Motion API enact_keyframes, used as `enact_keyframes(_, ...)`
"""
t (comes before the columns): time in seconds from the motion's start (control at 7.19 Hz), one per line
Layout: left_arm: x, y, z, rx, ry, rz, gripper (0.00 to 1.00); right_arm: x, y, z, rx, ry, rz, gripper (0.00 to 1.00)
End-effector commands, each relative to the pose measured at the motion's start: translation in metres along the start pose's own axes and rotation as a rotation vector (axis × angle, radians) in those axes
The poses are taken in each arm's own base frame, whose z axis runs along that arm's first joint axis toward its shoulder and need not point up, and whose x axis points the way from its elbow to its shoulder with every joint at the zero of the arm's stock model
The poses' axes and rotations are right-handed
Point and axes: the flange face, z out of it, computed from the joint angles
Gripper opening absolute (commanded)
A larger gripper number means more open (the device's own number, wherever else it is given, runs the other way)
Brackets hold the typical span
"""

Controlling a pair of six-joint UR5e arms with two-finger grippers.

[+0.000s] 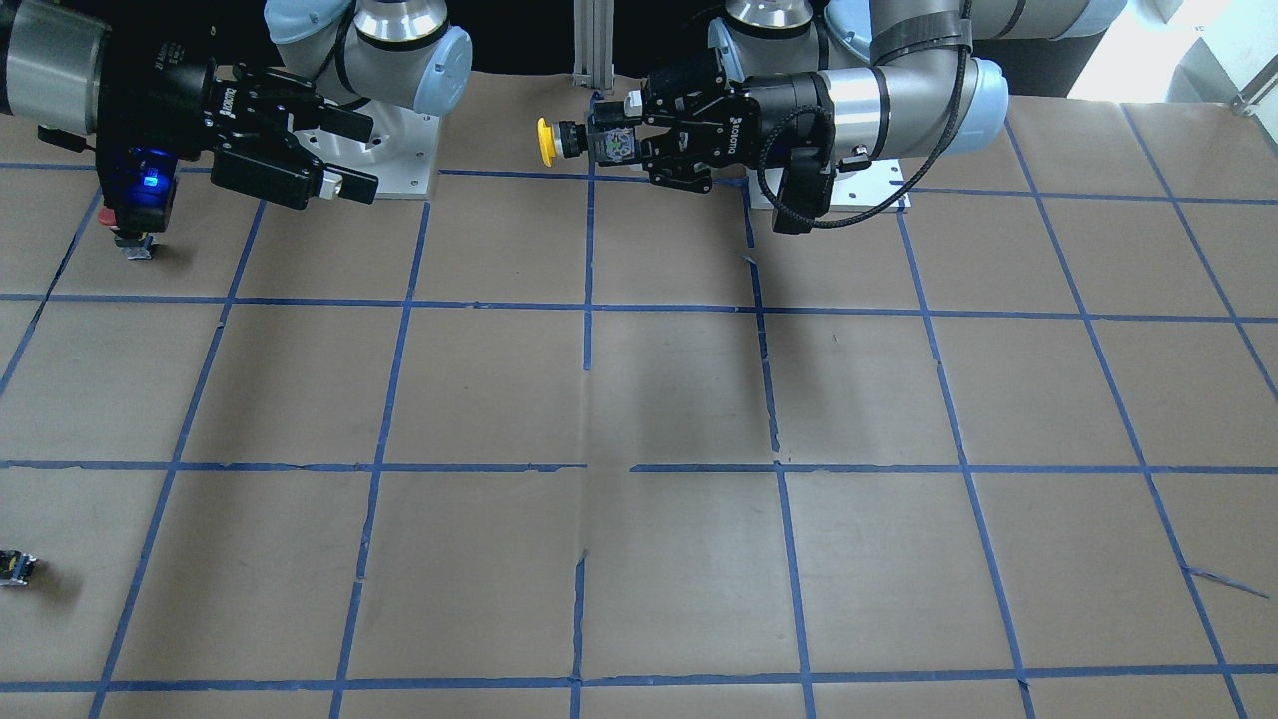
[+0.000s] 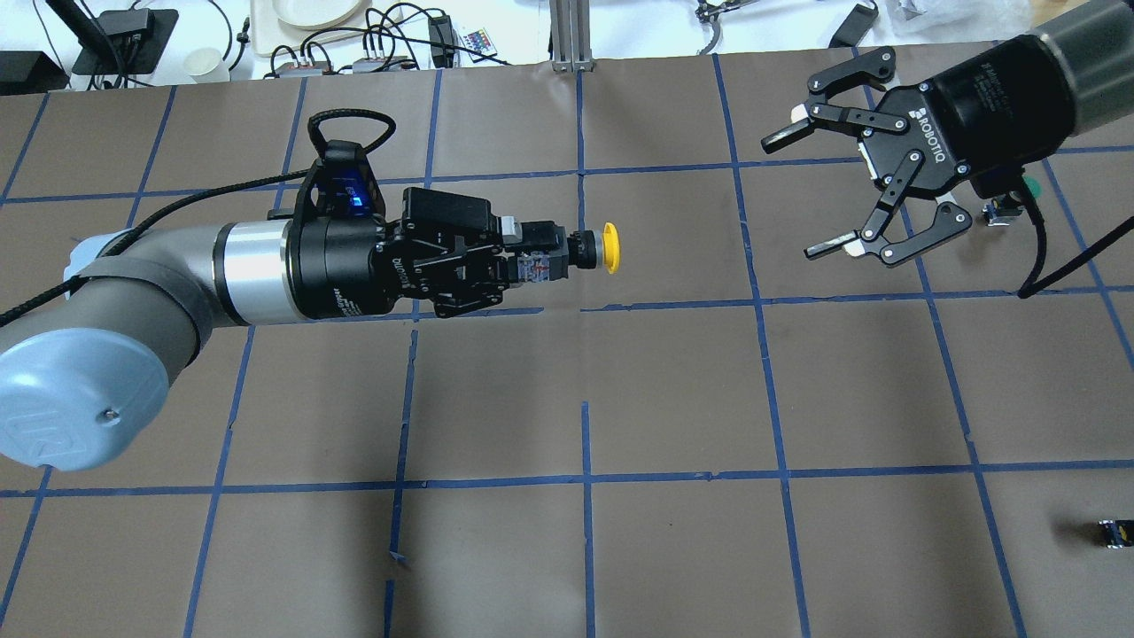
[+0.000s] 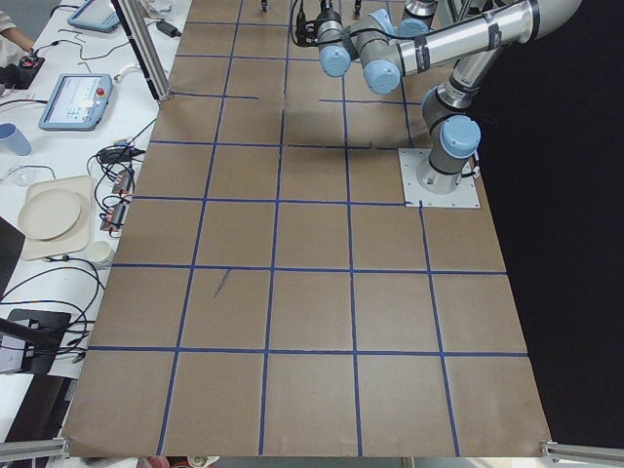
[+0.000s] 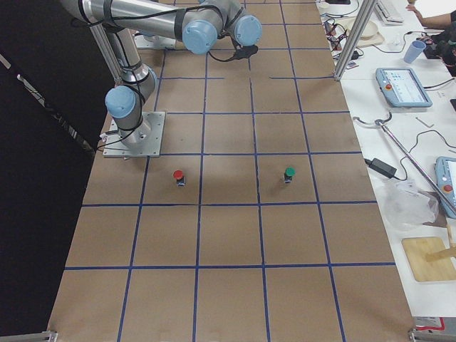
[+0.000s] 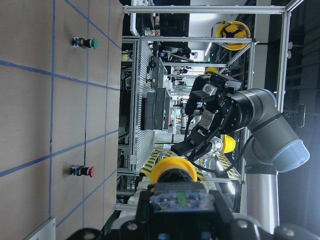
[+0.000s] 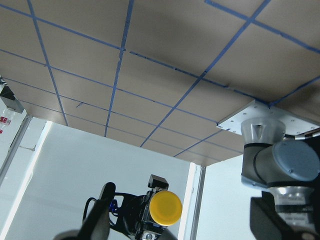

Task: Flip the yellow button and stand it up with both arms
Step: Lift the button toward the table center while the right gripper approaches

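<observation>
My left gripper (image 2: 532, 262) is shut on the yellow button (image 2: 609, 247), gripping its black and grey body. The button is held level above the table, its yellow cap pointing toward my right gripper (image 2: 793, 197). The right gripper is open and empty, well apart from the cap and facing it. In the front-facing view the left gripper (image 1: 624, 135) holds the button (image 1: 545, 142) at the top middle, and the right gripper (image 1: 361, 155) is at the top left. The right wrist view shows the cap (image 6: 165, 208) head-on.
A red-capped button (image 4: 178, 175) and a green-capped button (image 4: 289, 173) stand on the table under the right arm's side. Blue tape lines grid the brown table (image 2: 673, 390).
</observation>
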Motion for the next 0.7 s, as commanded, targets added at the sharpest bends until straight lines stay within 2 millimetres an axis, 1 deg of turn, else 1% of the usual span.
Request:
enact_keyframes(0.0, 0.003, 0.002, 0.007, -0.001, 0.033, -0.025, 0.09, 0.001, -0.008, 0.021, -0.13, -0.105, 0.083, 1.0)
enact_keyframes(0.14, 0.005, 0.007, 0.015, -0.021, 0.036, -0.021, 0.08, 0.0, -0.006, 0.036, -0.181, -0.133, 0.106, 1.0)
enact_keyframes(0.28, 0.005, 0.008, 0.016, -0.022, 0.036, -0.024, 0.08, 0.006, -0.004, 0.055, -0.21, -0.113, 0.129, 1.0)
enact_keyframes(0.56, 0.009, 0.012, 0.017, -0.027, 0.033, -0.024, 0.08, 0.009, -0.006, 0.062, -0.228, -0.117, 0.151, 1.0)
